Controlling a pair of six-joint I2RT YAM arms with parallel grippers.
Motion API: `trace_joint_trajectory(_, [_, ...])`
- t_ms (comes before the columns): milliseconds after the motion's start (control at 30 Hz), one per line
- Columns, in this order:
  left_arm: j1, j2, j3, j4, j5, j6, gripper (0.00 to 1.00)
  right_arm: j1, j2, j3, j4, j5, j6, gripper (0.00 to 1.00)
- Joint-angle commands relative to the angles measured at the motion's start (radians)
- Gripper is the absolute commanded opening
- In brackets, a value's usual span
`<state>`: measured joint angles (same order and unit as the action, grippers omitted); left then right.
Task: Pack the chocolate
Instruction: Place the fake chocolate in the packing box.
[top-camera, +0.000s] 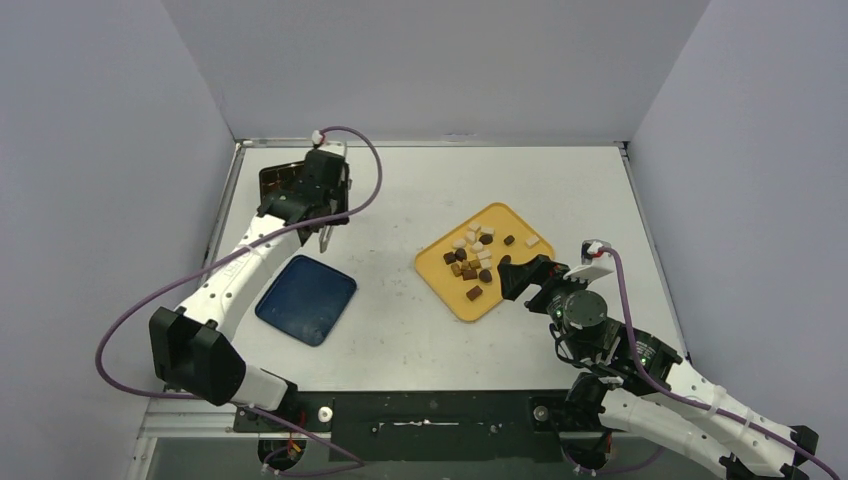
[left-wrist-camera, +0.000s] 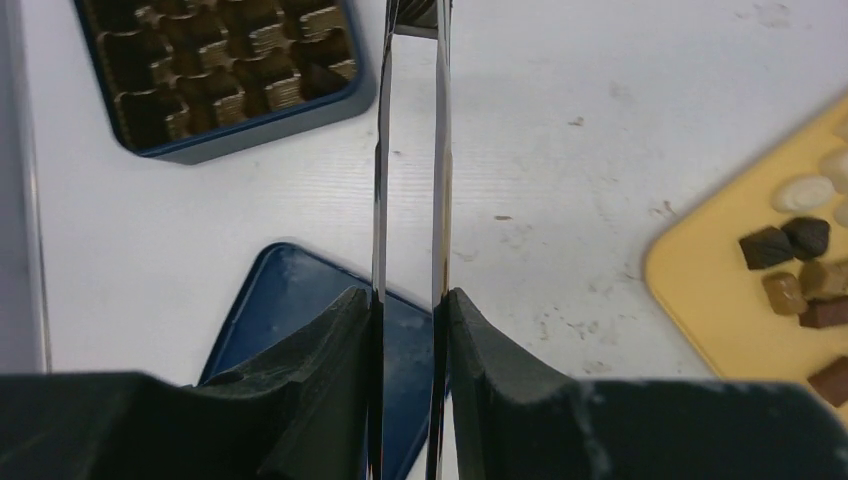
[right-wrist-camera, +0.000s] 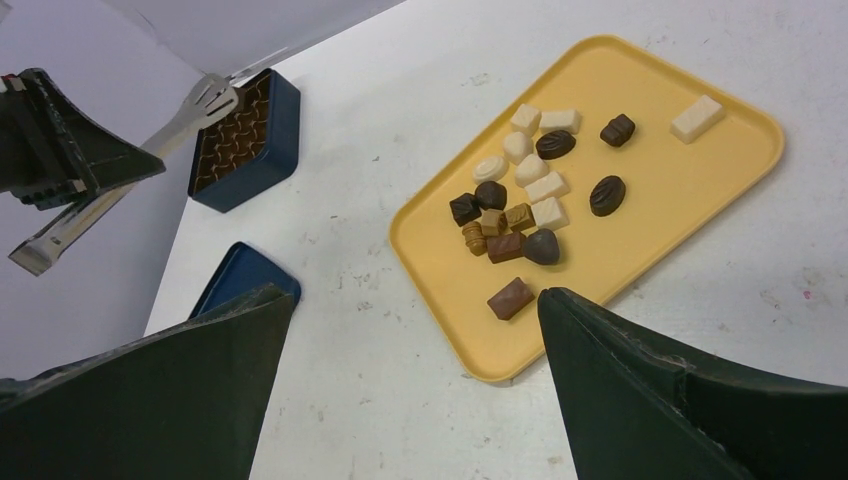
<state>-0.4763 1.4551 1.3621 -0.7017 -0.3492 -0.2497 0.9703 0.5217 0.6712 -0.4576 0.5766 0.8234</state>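
The chocolate lies loose on the yellow tray at the right of the worktop. Its dark, mid-brown and cream pieces are bunched toward the tray's left half, with a few apart farther right. The right pincer sits at the tray's near right edge, spread wide and empty, with the nearest pieces well below its fingertips. The left pincer, far left and well apart from the tray, is narrowed on metal tongs beside a navy compartment box. A blue lid lies nearer.
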Motion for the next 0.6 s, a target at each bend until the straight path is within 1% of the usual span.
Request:
trace_joint_trajectory(0, [0.14,-0.047,-0.027,0.004,0.045,-0.003,0.28,0.006,-0.009,-0.001,0.033,0.002,-0.001,1.0])
trace_joint_trajectory(67, [0.18,-0.053,-0.057,0.022,0.049,-0.009,0.28,0.006,-0.009,-0.002,0.037,0.002,-0.003,1.0])
trace_joint_trajectory(200, [0.215,-0.054,-0.092,0.039,0.015,-0.015,0.28,0.006,-0.005,-0.001,0.037,-0.001,-0.003,1.0])
trace_joint_trajectory(400, [0.222,-0.054,-0.145,0.064,-0.09,-0.024,0.28,0.006,-0.001,0.001,0.036,-0.001,0.0,1.0])
trace_joint_trajectory(500, [0.234,-0.036,-0.145,0.064,-0.085,-0.02,0.28,0.006,-0.001,-0.002,0.043,-0.005,0.001,1.0])
trace_joint_trajectory(567, [0.239,-0.03,-0.146,0.075,-0.047,-0.019,0.29,0.005,0.001,-0.002,0.045,-0.01,0.002,1.0])
